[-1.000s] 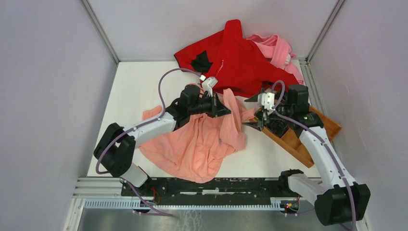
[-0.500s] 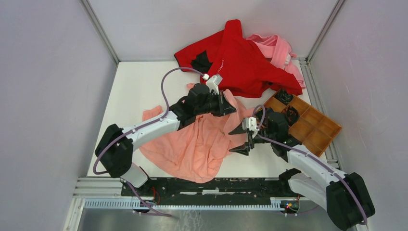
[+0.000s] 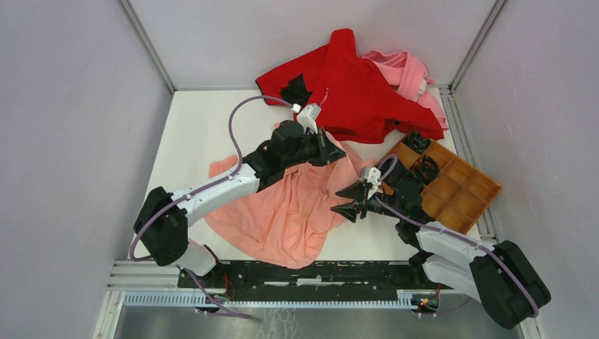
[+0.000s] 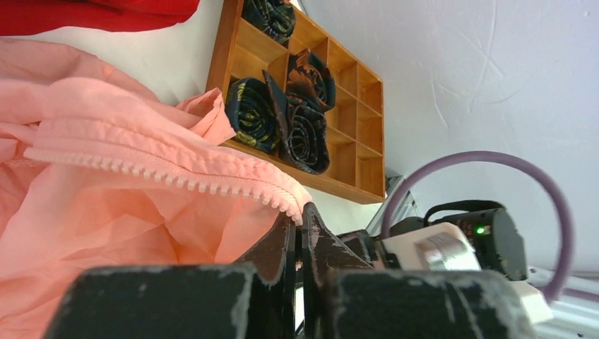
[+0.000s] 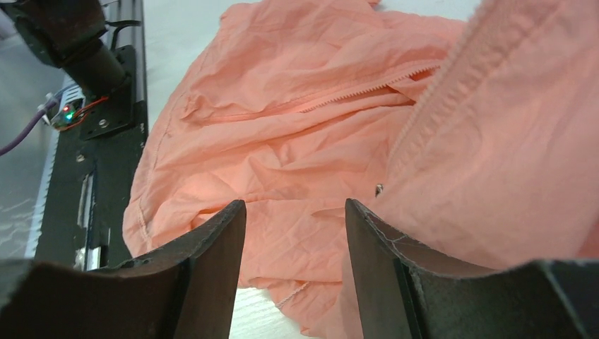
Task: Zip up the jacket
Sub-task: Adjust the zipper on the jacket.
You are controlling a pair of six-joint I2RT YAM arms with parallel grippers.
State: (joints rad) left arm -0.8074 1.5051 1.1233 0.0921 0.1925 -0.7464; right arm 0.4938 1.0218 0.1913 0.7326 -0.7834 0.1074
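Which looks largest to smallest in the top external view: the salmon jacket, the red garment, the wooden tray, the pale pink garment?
1-2. salmon jacket and red garment: too alike to rank; the left arm covers part of the jacket.
3. wooden tray.
4. pale pink garment, mostly hidden behind the red one.

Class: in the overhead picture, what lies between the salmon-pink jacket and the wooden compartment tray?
In the top view, the right gripper and its wrist lie between the jacket and the tray.
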